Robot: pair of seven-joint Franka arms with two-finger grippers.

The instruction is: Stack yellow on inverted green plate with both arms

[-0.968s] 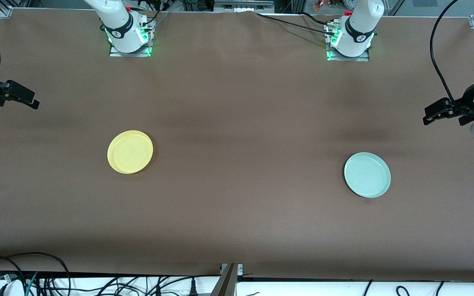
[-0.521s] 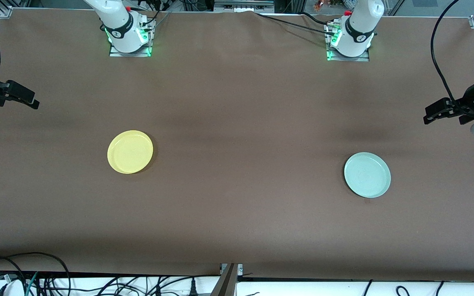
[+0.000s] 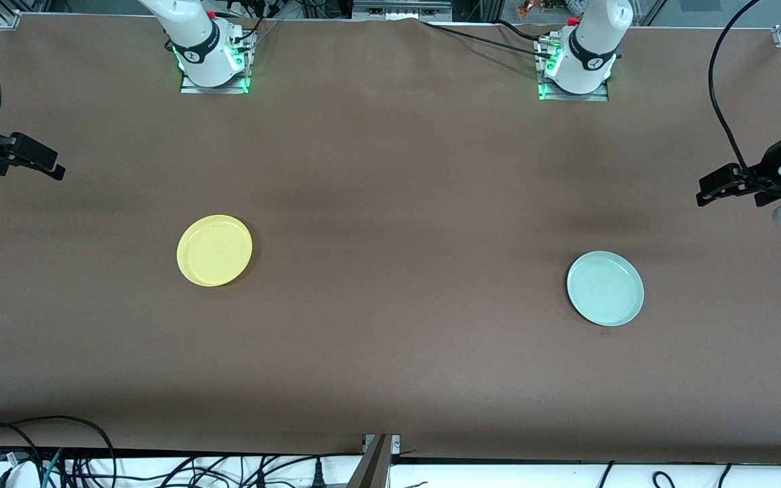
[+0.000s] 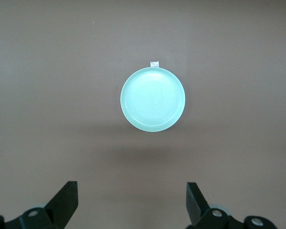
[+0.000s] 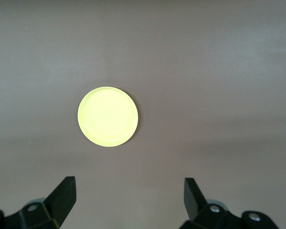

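The yellow plate (image 3: 214,250) lies flat on the brown table toward the right arm's end; it also shows in the right wrist view (image 5: 107,116). The green plate (image 3: 605,288) lies flat toward the left arm's end, its ringed face showing in the left wrist view (image 4: 152,99). My right gripper (image 3: 41,164) hangs open and empty high over the table's edge at the right arm's end, and its own view (image 5: 129,186) shows it well off the yellow plate. My left gripper (image 3: 716,188) hangs open and empty over the other end, in its own view (image 4: 132,191) well off the green plate.
The two arm bases (image 3: 213,57) (image 3: 577,68) stand along the table's edge farthest from the front camera. A black cable (image 3: 719,88) hangs near the left gripper. Loose cables (image 3: 58,461) lie below the near edge. A small white tag (image 4: 154,63) sits at the green plate's rim.
My left gripper has shifted very slightly. The plates and my right gripper have not moved.
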